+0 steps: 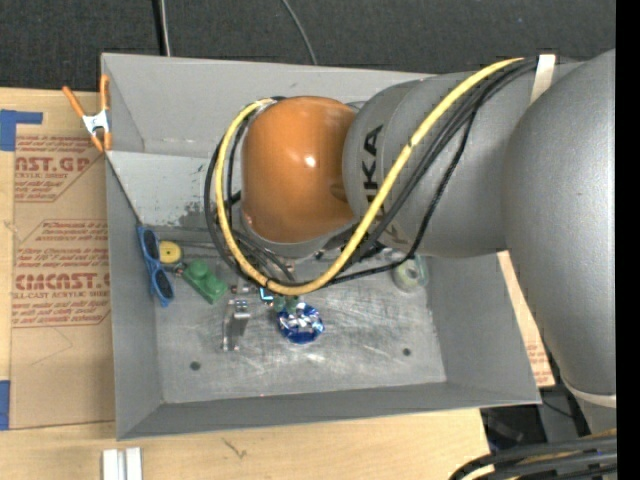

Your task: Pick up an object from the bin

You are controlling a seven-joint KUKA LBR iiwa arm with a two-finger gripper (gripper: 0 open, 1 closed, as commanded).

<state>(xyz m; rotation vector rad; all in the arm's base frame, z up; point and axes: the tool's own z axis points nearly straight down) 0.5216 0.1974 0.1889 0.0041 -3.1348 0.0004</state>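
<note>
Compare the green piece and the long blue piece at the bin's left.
The green piece is short and chunky, while the blue piece is long and thin. The blue piece lies at the left edge of the bin floor, and the green piece sits further in. Both lie loose on that floor.

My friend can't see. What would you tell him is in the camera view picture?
A big grey robot arm with an orange cover reaches down into a grey metal bin. On the floor near its end lie a green block, a blue-and-white crumpled thing and blue toy glasses.
</note>
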